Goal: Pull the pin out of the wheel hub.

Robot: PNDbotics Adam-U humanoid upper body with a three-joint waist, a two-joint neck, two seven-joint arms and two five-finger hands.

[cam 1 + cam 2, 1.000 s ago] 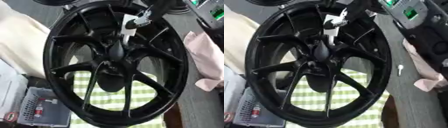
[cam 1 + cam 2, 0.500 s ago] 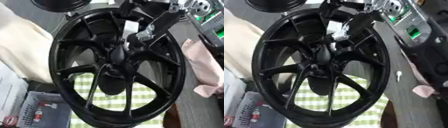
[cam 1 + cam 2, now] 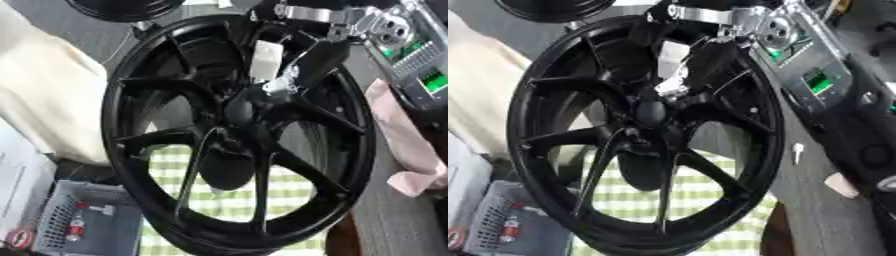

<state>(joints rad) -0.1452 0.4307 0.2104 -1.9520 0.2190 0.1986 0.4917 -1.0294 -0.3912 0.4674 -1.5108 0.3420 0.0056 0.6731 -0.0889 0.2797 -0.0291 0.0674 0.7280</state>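
Black and multi-spoked, the wheel (image 3: 236,135) stands tilted over a green-checked cloth (image 3: 297,192), its hub (image 3: 651,114) at the centre where the spokes meet. Only the right eye view shows a small white object (image 3: 797,151) on the grey table (image 3: 815,210); the left eye view alone takes in the full pink cloth (image 3: 404,135) beside the rim. The robot's right hand (image 3: 302,70) reaches down from the upper right — dark fingers curled just above the hub, near something small and white there. A grey basket (image 3: 83,220) sits lower left.
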